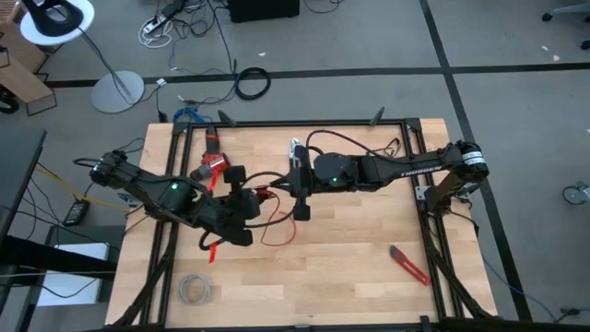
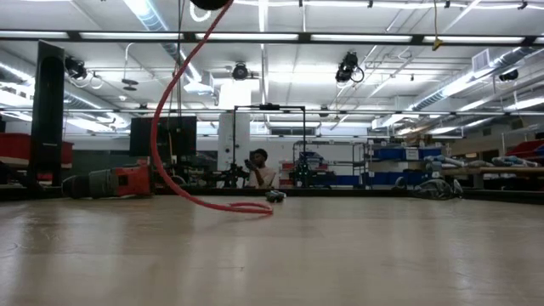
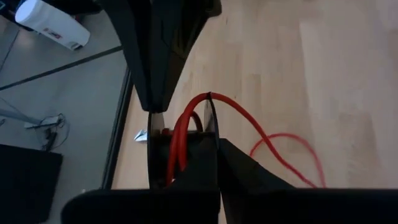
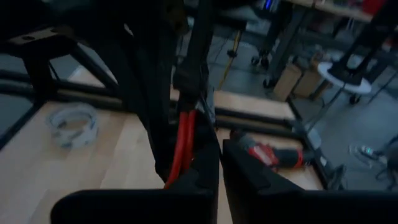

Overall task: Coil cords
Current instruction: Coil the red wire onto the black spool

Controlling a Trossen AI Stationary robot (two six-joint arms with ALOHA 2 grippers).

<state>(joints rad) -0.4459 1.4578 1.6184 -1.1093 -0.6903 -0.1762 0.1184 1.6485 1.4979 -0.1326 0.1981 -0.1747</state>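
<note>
The thin red cord (image 1: 277, 231) is held up over the middle of the wooden table. My left gripper (image 1: 247, 205) reaches in from the left and is shut on it. In the low view the cord (image 2: 161, 110) hangs down in a curve, and its lower loop (image 2: 246, 206) lies on the board. My right gripper (image 1: 293, 189) comes from the right and stands close against the same stretch of cord, facing the left one. Its wrist view shows red strands (image 4: 182, 146) right beside it. My left gripper pinches the red cord between its two fingers at their free ends (image 3: 208, 96), coming slanting down from the table's left. One strand arcs away slack to a loop on the board (image 3: 292, 155). Other strands (image 3: 179, 140) run back beside one finger. The held part is clear of the table.
A pale grey wire bundle (image 1: 194, 289) lies near the front left corner. A red-handled cutter (image 1: 408, 265) lies at the front right. A red and black tool (image 1: 214, 157) sits at the far left. Black frame rails (image 1: 304, 123) border the table. A person (image 2: 257, 170) sits far behind.
</note>
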